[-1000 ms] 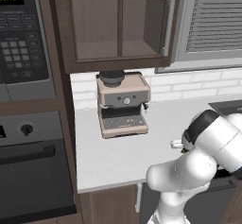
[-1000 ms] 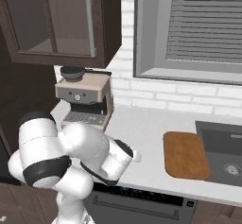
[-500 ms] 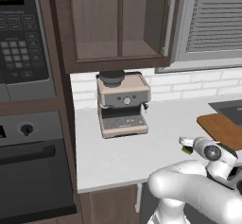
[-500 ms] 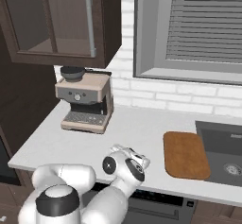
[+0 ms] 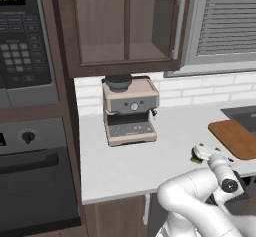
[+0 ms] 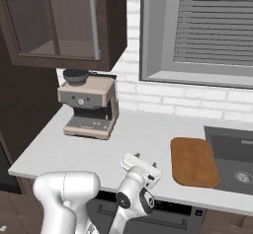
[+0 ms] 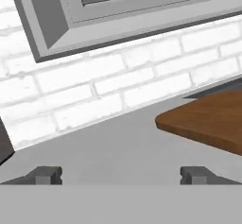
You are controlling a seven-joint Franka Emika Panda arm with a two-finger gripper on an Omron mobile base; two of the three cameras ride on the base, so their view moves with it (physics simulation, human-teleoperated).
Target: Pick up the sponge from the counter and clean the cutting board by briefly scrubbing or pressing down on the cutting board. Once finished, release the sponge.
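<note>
With jaws spread wide, the gripper (image 5: 200,152) should drop squarely over the sponge (image 5: 194,158) near the counter (image 5: 130,161) front edge; clamp only once astride it.

We saw the small dark green sponge (image 5: 194,157) mostly hidden behind the white hand. The flat reddish-brown wooden cutting board (image 7: 208,119) ran off the hand view's right edge, and the dark sink basin (image 6: 236,161) was cropped too.

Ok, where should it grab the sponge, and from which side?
Probably from above, pinching two opposite sides: the sponge is a small, low block lying flat on the counter, largely hidden by the open gripper.
</note>
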